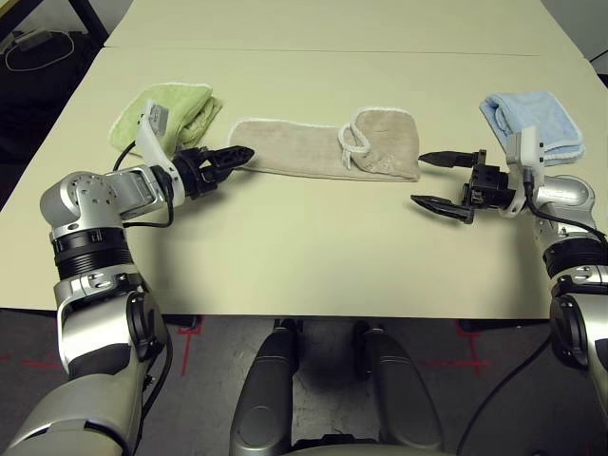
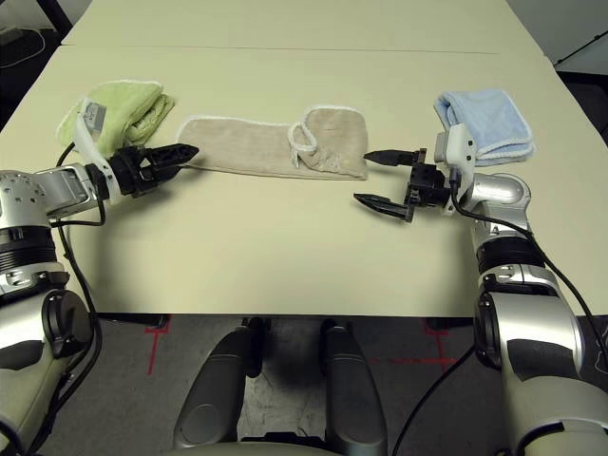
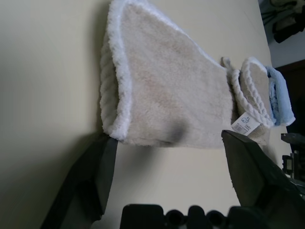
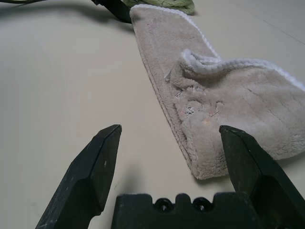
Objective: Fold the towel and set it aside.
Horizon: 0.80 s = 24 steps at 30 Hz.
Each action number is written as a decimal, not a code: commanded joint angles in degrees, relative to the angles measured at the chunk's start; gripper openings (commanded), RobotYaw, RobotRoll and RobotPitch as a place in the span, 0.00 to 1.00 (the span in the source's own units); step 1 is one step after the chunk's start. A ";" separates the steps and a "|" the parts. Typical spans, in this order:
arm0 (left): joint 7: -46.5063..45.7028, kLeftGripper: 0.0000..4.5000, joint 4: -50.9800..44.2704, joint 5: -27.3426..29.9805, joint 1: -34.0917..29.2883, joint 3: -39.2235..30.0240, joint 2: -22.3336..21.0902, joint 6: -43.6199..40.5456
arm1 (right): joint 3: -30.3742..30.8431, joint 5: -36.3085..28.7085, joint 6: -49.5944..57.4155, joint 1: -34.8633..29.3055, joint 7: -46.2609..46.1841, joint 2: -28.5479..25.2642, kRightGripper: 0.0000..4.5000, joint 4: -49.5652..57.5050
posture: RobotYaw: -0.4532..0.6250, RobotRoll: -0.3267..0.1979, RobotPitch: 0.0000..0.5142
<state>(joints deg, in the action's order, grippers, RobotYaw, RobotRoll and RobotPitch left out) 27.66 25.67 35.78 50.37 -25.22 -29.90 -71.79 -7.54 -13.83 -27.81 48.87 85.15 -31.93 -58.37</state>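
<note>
The towel (image 1: 294, 147) is a beige terry cloth with white edging, lying folded into a long strip across the middle of the table, with a white loop and a small tag (image 3: 246, 124) near its right end. My left gripper (image 1: 245, 152) is at the strip's left end, open, its two fingers straddling that end's near corner (image 3: 114, 129). My right gripper (image 1: 439, 180) stands open just right of the strip's right end (image 4: 205, 164), with nothing between its fingers.
A folded light green towel (image 1: 176, 109) lies at the back left, behind my left wrist. At the back right, behind my right wrist, lies a folded light blue towel (image 1: 537, 119). The table's front edge (image 1: 313, 313) runs close below both arms.
</note>
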 commanded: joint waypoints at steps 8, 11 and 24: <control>-2.28 0.11 3.39 -1.10 -0.61 1.16 0.27 1.89 | 0.34 0.37 -0.51 -0.83 0.42 -0.93 1.00 -0.03 | 0.46 0.62 0.42; -3.02 0.01 3.82 -1.05 -0.44 0.50 0.46 2.90 | 0.40 0.45 -0.53 -0.77 0.40 -0.88 1.00 -0.12 | 0.46 0.62 0.42; -2.71 0.01 -2.75 1.60 0.01 0.94 -0.88 0.96 | 0.29 0.56 -0.37 -0.30 -0.21 -0.81 1.00 -0.61 | 0.46 0.62 0.41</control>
<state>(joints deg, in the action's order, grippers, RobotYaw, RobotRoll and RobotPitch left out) 24.22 25.71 36.18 50.37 -24.64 -30.06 -68.93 -7.53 -13.79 -27.81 48.86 85.05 -32.08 -58.41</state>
